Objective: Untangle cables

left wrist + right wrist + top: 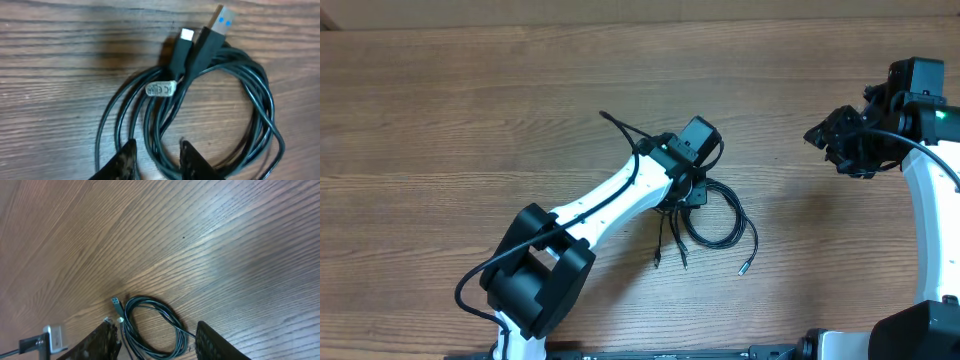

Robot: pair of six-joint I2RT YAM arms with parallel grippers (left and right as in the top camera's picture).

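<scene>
The cables (717, 218) are thin black cords coiled in a loose bundle at the table's middle, with four plug ends trailing toward the front (683, 262). In the left wrist view the coil (250, 95) shows a blue-tongued USB plug (220, 20), a smaller silver-tipped plug (186, 36) and a clear tag (160, 89). My left gripper (157, 150) is open, low over the coil's left side, with several strands between its fingers; it also shows in the overhead view (692, 192). My right gripper (825, 138) is open and empty, raised far to the right; the coil (150, 325) shows far below its fingers (154, 325).
A thin black cord end (605, 116) sticks out behind the left arm; I cannot tell whether it is a loose cable or arm wiring. The wooden table (470, 120) spreads to all sides. A grey metal part (52, 337) shows at the lower left of the right wrist view.
</scene>
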